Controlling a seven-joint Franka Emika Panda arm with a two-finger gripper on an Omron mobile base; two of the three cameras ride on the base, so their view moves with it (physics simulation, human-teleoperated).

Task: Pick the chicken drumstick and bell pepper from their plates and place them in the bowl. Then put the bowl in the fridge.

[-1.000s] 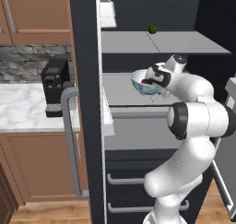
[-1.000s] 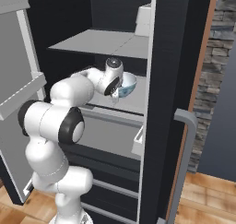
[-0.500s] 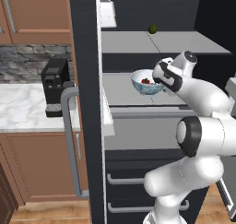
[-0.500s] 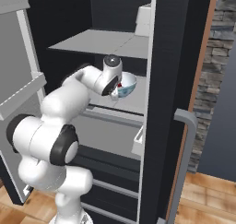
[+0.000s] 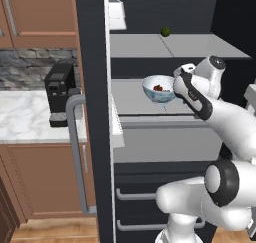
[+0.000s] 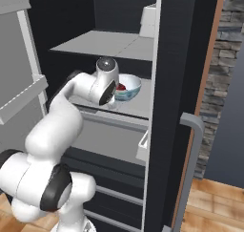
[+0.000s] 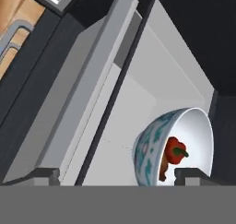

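**Backing out of the fridge without catching the bowl**

Pulling the hand clear is what you have left to do, by my reading, and that is where the risk sits. The bowl [image 5: 159, 88] stands upright on the middle shelf [image 5: 131, 99] of the fridge [image 6: 177, 59], with the bell pepper [image 7: 175, 150] and the brown chicken drumstick [image 7: 163, 168] inside it. The gripper [image 7: 120, 174] has its jaws spread wide and holds nothing; in the hand view the two finger tips stand far apart, and one of them sits just beside the bowl's rim.

Watch that near finger. If you withdraw with any sideways swing, it could clip the rim and tip the bowl or drag it toward the shelf's front edge, spilling the food. A straight retreat along the line of the hand looks safest.

Mind the forearm too: in the left base view it lies low over the shelf's front lip, so dropping the wrist as you back away could knock it against the shelf. The open fridge door [image 5: 91, 112] stands close on the arm's left, leaving you little room to sweep that way.
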